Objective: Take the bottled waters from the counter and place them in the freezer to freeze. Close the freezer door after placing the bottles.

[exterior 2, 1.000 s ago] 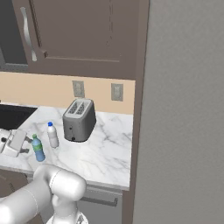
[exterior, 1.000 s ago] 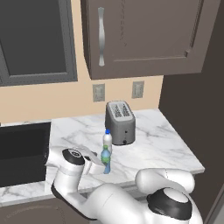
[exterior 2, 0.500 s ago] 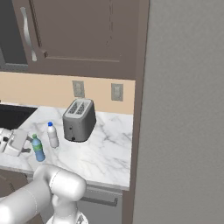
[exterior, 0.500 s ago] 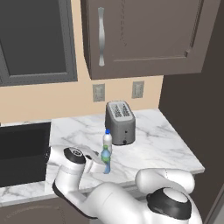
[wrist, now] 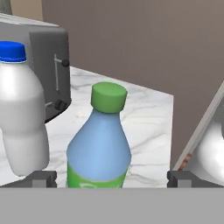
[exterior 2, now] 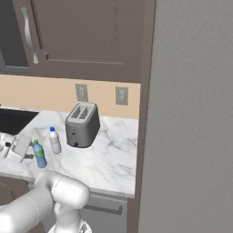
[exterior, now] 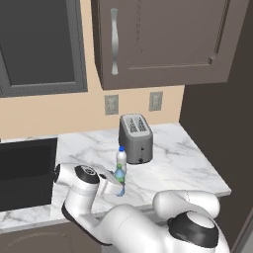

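Gripper point(wrist: 111, 179) jaws spread wide, straddling blue bottle point(wrist: 99, 140) on counter point(exterior: 173, 158) – lined up for side grab, white bottle point(wrist: 22, 113) just beside, toaster point(exterior: 136, 138) behind.

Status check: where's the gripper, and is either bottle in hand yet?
Gripper open, blue bottle between fingertips, not gripped. White bottle upright just beside it, in front of toaster. Both on counter.

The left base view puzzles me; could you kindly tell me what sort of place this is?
Very likely a home kitchen: a white marble counter with grey veins carries a grey two-slot toaster, dark brown wall cabinets hang above, and a black sink sits at the left.
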Controlling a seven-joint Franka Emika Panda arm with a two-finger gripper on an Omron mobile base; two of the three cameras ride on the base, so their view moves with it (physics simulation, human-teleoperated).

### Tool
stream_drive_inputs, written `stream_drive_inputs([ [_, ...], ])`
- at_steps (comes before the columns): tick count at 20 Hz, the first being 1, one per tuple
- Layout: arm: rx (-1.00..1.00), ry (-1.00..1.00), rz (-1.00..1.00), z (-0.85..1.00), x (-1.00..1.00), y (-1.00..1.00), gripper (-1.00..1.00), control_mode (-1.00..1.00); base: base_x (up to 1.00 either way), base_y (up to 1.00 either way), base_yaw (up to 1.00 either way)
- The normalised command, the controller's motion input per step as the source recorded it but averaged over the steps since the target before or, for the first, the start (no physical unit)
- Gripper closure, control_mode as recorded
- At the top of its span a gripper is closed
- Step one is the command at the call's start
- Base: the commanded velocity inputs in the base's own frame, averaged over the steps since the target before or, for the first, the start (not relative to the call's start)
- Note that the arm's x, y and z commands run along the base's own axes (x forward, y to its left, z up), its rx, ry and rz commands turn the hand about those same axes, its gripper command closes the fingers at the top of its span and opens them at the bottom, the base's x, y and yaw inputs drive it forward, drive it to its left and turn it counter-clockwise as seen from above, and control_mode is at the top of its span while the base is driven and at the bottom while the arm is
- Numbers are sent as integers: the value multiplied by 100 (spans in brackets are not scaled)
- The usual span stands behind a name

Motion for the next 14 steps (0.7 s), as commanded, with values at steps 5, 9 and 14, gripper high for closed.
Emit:
stream_drive_inputs([
  [5, 0, 0, 0, 0, 3, -2, -100, -100, 0, 0, 0],
  [9, 0, 0, 0, 0, 1, 0, -100, -100, 0, 0, 0],
  [14, 0, 2, 0, 0, 0, -11, -100, -100, 0, 0, 0],
])
